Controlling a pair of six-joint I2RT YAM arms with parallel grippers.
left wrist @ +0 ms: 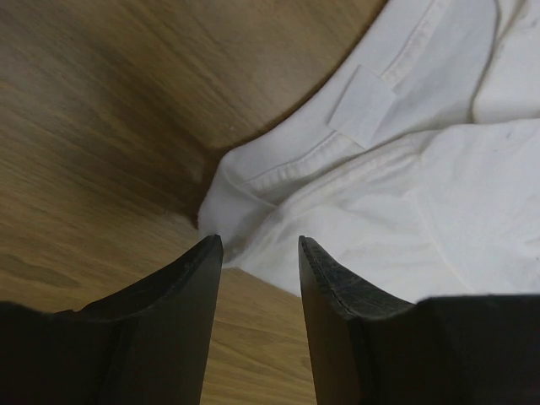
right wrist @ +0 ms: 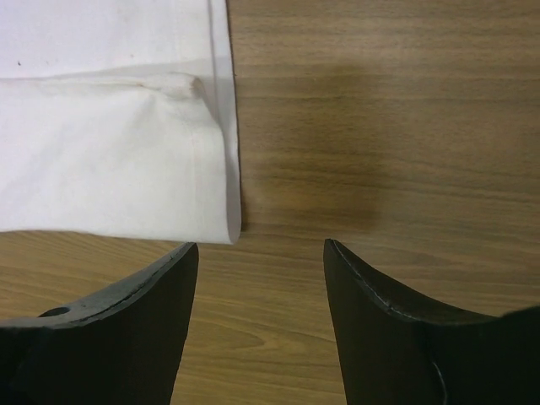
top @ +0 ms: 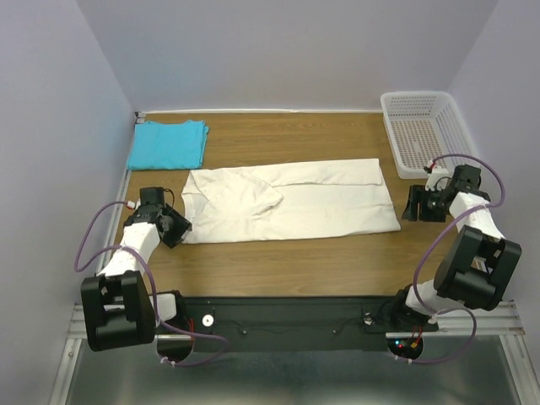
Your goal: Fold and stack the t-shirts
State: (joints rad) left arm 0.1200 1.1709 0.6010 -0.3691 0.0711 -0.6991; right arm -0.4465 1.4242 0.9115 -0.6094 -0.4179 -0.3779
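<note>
The cream-white t-shirt [top: 291, 200] lies across the middle of the table, folded lengthwise into a long band, collar end to the left. The turquoise t-shirt [top: 169, 143] sits folded at the far left corner. My left gripper [top: 179, 226] is open just off the white shirt's near left corner; in the left wrist view the collar and label [left wrist: 361, 105] lie ahead of its empty gripper [left wrist: 260, 245]. My right gripper [top: 415, 205] is open beside the shirt's right end, and the hem corner [right wrist: 221, 221] lies just left of the empty gripper [right wrist: 261, 246].
A white mesh basket [top: 422, 133] stands at the far right corner. The wooden table [top: 287, 253] ends at a black rail along the near edge, where both arm bases sit. Walls close in on the left, back and right.
</note>
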